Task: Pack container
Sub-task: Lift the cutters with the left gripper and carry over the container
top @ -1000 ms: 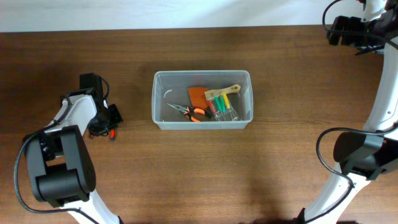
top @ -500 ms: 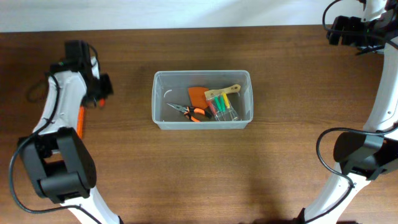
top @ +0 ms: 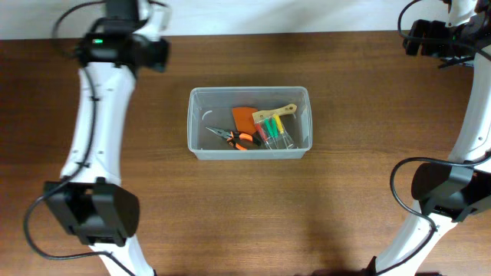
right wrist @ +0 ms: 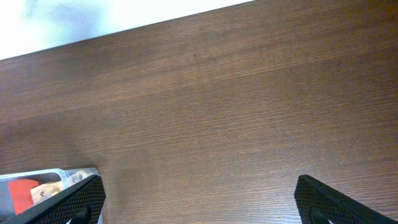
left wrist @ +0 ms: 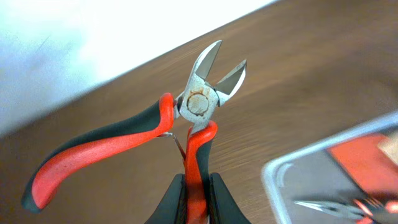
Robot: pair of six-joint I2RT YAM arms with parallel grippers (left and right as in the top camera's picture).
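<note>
Currently the left gripper [left wrist: 194, 194] is pinching one handle of the cutters [left wrist: 200, 102] near the desk's [top: 345, 192] far edge, the right gripper [right wrist: 202, 202] is hanging spread wide over bare wood, and the container [top: 205, 107] is sitting mid-desk, holding pliers [top: 234, 138].

Clear rect. container [top: 201, 115] upright, lidless, partly filled, ctr of table [top: 345, 192].
</note>
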